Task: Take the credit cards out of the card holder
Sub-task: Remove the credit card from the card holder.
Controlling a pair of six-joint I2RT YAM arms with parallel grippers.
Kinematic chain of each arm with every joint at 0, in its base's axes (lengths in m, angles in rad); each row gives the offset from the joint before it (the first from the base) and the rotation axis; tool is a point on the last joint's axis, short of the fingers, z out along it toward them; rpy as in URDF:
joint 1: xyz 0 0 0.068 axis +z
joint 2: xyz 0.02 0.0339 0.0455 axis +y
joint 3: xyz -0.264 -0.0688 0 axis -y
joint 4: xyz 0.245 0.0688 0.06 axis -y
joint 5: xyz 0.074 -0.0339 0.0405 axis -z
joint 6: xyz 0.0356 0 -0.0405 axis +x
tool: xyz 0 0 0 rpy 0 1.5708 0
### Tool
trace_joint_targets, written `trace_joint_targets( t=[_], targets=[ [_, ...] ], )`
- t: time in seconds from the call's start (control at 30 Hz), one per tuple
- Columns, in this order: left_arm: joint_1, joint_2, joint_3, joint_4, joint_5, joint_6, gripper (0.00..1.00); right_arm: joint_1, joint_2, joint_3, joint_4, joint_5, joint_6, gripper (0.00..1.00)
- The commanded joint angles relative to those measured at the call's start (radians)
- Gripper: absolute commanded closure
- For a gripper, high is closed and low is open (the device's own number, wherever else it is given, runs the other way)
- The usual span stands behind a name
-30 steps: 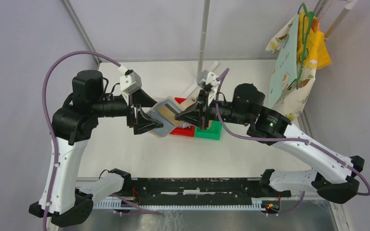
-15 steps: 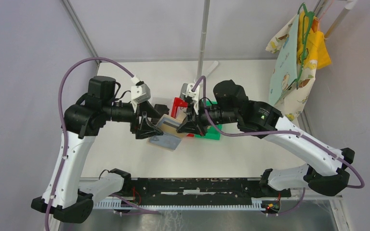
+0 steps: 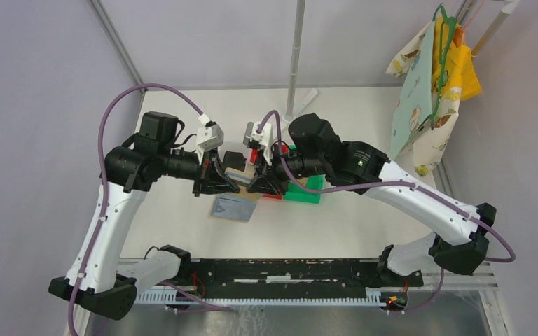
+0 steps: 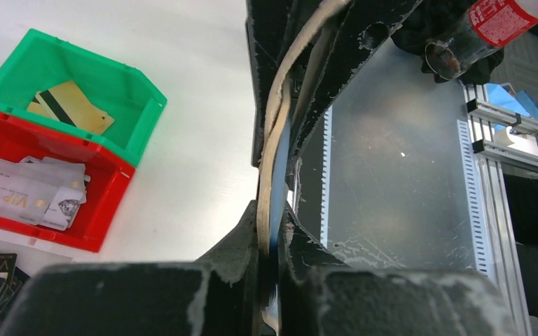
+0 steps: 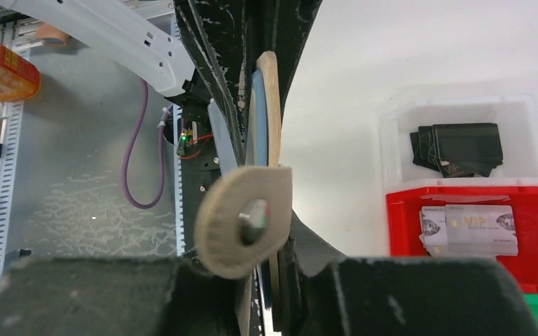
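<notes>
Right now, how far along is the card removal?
Done: gold cards lie in the green bin, silver cards in the red bin. In hand: the left gripper and right gripper both pinch the holder, edge-on between them. Left: its pockets are hidden, so I cannot tell whether any cards remain inside.

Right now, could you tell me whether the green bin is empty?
No, the green bin holds gold cards with a dark stripe.
</notes>
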Motion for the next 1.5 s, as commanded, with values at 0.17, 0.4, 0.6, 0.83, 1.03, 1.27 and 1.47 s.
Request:
trace_joint_targets(
  t=[0.17,0.4,0.6,0.83,1.03,1.27,1.47],
  targets=[
    [-0.003,-0.042,-0.009,0.267,-0.027,-0.230,0.98,-0.016,-0.277,-0.379,0.514,0.132,0.213,0.39],
    [-0.001,-0.182,-0.191,0.757,-0.065,-0.765,0.98,-0.033,-0.524,-0.872,1.159,0.270,0.490,0.27],
    [-0.001,-0.201,-0.228,0.863,-0.061,-0.968,0.98,-0.037,-0.467,-0.909,1.382,0.222,0.600,0.26],
    [-0.001,-0.221,-0.263,0.923,-0.032,-1.072,0.98,-0.037,-0.387,-0.883,1.532,0.143,0.694,0.32],
    [-0.001,-0.236,-0.271,0.916,-0.020,-1.083,0.98,-0.039,-0.369,-0.850,1.506,0.122,0.692,0.58],
    [-0.002,-0.249,-0.277,0.811,0.003,-1.014,0.91,-0.043,-0.372,-0.787,1.321,0.118,0.610,1.00],
    [-0.002,-0.213,-0.214,0.607,0.041,-0.820,0.63,-0.043,-0.378,-0.677,1.016,0.029,0.425,1.00]
  ],
)
